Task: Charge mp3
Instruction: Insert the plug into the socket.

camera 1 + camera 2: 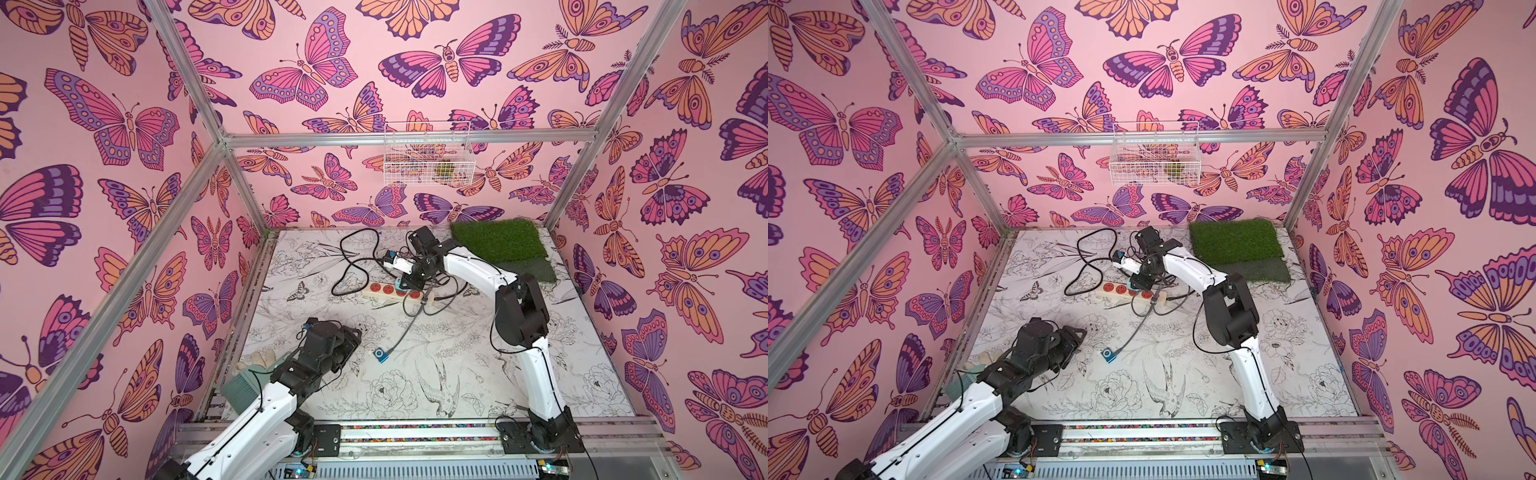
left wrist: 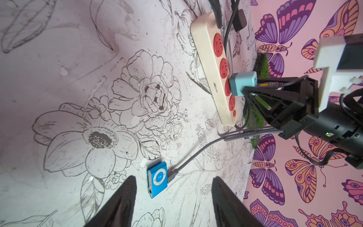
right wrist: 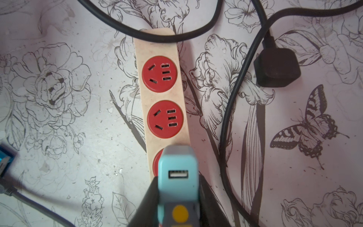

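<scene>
**Grip.** My right fingers (image 3: 147, 206) are pinching the charger (image 3: 177, 167) by its flanks at the third red socket of the strip (image 3: 161, 45). Holding the sides leaves its prong face free to press straight down. I cannot tell whether it is fully seated.

**Standby.** My left fingers (image 2: 125, 196) are spread and empty, low over the table (image 2: 59, 98).

**Task item.** The mp3 (image 2: 157, 178) lies flat on the table near my left fingers, pad up and well apart from the strip. A grey cable (image 2: 196, 155) appears plugged into its edge and runs to the charger. I judge the link is made and only mains power is left.

**Markings.**
- The strip's edge carries a small dark word that I cannot read.
- The cable shows white letters "HE", and the rest is hidden.
- The cable's plug bears a plain yellow dot.
- One USB port on the charger is vacant.
</scene>
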